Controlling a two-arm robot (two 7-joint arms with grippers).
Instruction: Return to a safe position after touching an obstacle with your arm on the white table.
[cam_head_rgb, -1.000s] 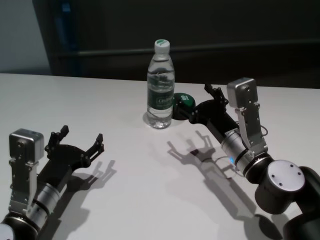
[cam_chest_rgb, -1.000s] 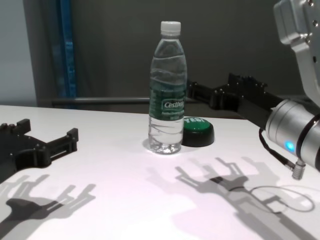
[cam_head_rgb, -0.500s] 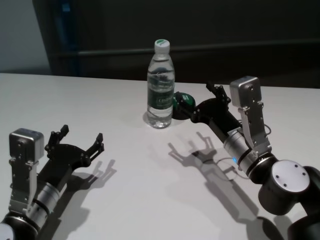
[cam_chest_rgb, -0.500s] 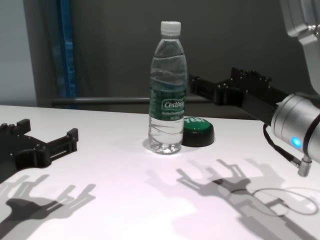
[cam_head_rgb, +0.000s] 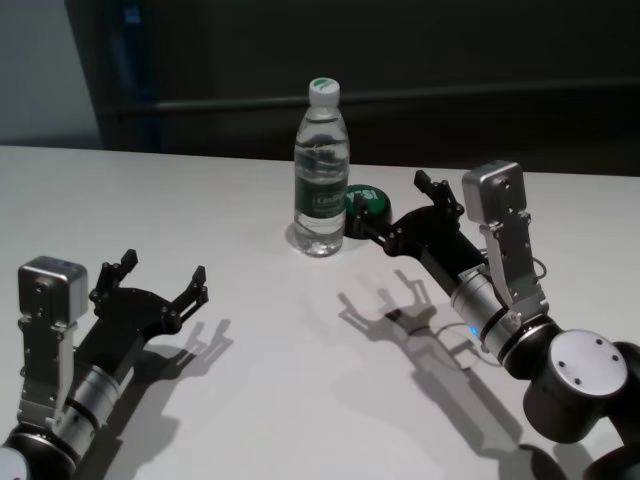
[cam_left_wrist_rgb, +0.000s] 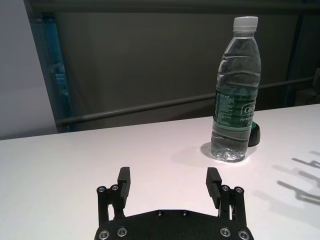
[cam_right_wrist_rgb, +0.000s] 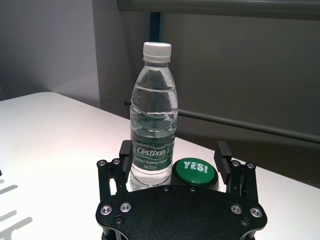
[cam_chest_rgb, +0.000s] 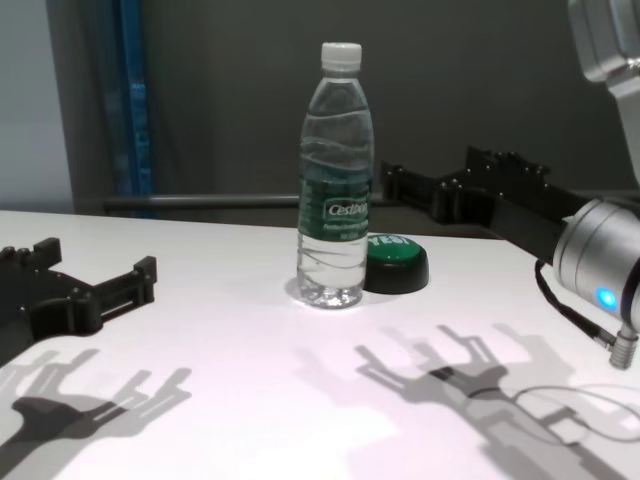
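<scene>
Head view looks down from above; chest view sits low, near tabletop level. Both wrist views face the bottle, near centre frame in the right one, off to the right in the left one.

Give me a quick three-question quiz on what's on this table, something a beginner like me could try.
1. True or false: the water bottle is lying on its side on the white table.
2. Which sits right beside the bottle? A) a red cup B) a green button C) a book
3. Fill in: the right gripper hovers above the table, near the button, holding ____.

Key
1. False: it stands upright, cap on.
2. B
3. Nothing: its fingers are spread open, as are those of the left gripper, parked at the near left.
</scene>
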